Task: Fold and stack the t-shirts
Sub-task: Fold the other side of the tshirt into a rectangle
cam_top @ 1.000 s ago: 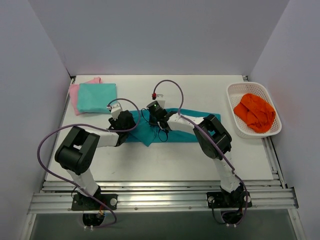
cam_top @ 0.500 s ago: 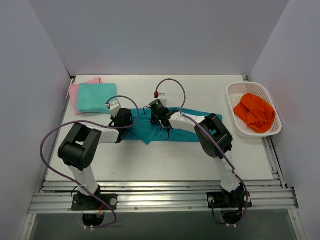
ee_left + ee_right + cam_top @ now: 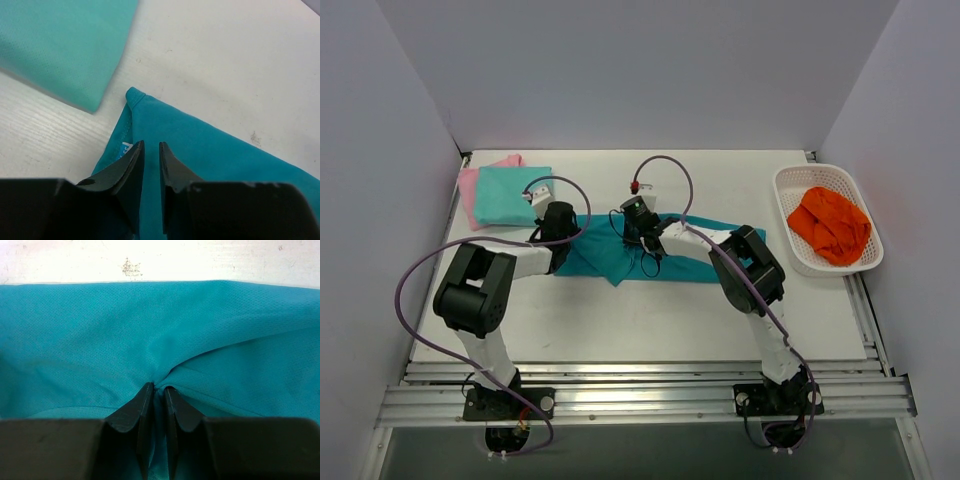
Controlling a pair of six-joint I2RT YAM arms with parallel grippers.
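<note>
The teal t-shirt [image 3: 705, 250] lies flat in the middle of the table [image 3: 650, 320]. Its long axis runs left to right, and a pointed flap hangs toward the near edge. Bare tabletop lies open between it and the near edge, and along the far edge behind it.

The left gripper [image 3: 151, 146] sits at the shirt's left end, by the hem and a small white label [image 3: 126, 147]. Its jaws are narrow with teal cloth in the gap; whether they pinch it I cannot tell. The shirt's far-left corner points at the folded aqua-mint t-shirt [image 3: 510, 195], near it but apart, with a strip of table between.

The aqua-mint one lies on a pink t-shirt [image 3: 467, 190] in the far-left corner.

The right gripper [image 3: 157, 387] is on the shirt near its middle, jaws nearly together on a pucker of teal cloth, with creases fanning out.

A white basket [image 3: 781, 210] holding orange cloth [image 3: 830, 225] stands at the right edge, well apart.
</note>
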